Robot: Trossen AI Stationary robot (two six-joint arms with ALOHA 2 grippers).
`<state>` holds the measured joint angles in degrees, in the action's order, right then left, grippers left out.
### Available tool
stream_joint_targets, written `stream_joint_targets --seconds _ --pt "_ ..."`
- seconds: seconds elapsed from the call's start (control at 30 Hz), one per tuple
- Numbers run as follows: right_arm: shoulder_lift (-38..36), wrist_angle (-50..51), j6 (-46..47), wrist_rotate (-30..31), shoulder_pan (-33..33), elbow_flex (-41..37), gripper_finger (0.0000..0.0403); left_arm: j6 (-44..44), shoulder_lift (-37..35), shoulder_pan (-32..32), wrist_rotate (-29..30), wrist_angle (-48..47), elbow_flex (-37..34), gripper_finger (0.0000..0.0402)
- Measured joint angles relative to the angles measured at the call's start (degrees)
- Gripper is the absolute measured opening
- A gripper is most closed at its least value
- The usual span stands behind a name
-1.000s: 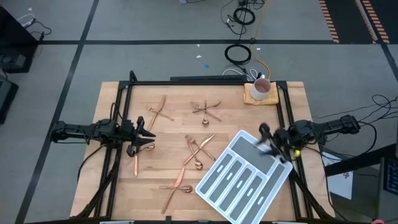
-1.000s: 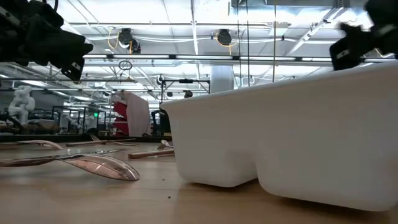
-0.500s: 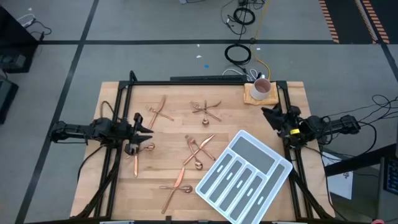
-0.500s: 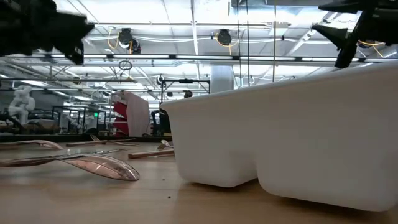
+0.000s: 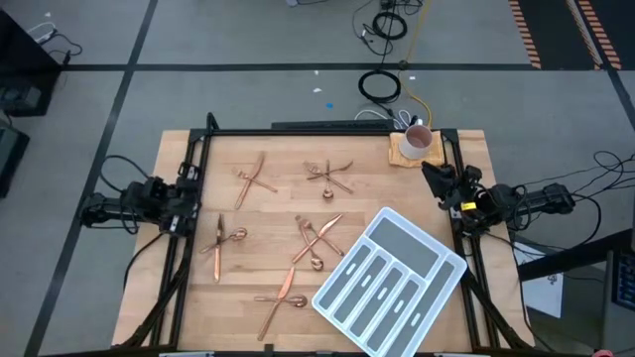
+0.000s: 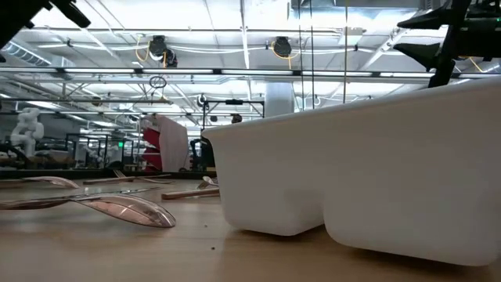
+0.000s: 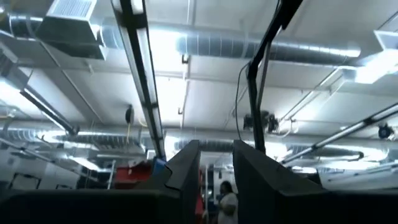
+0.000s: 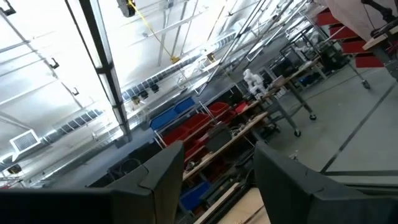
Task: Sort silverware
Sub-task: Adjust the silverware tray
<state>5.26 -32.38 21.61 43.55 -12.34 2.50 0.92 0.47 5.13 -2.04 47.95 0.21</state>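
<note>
The wooden table (image 5: 278,198) stands on a grey floor crossed by dark lines, with coiled cables (image 5: 380,85) lying on the floor beyond its far edge. The silverware (image 5: 316,241) lies scattered over the bare wood: a crossed pair near the far left, a cluster at the far middle, a group at the centre, another pair toward the near edge, and a knife and spoon (image 5: 220,240) on the left side. None of it lies in the white tray (image 5: 389,281), which sits at an angle in the near right part of the table. A white mug (image 5: 417,141) rests on a small mat in the far right corner.

The left gripper (image 5: 189,200) sits at the table's left edge, its fingers (image 7: 186,171) a little apart with nothing between them. The right gripper (image 5: 435,179) is at the right edge, just near the mug, fingers (image 8: 165,165) spread and empty.

The room around shows bright ceiling lights, pipes and ducts, red bins on shelving, and a person far off.
</note>
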Motion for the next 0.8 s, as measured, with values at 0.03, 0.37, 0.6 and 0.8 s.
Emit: stream_joint_targets --seconds 0.03,0.37,0.6,0.8 --pt "0.0 0.0 0.0 0.0 0.0 0.0 0.0183 0.2 0.0 0.0 0.0 0.6 0.0 0.0102" --pt "0.0 -2.1 0.8 0.0 0.0 0.0 0.0183 8.9 0.0 0.0 -0.7 4.0 0.0 0.0102" --pt "1.1 1.8 -9.9 -0.2 0.0 7.7 0.0183 4.7 0.0 0.0 15.2 5.1 3.6 0.0102" --pt "10.9 25.0 -20.2 0.6 0.0 28.8 0.0183 10.0 1.5 0.0 26.3 -16.8 13.7 0.0102"
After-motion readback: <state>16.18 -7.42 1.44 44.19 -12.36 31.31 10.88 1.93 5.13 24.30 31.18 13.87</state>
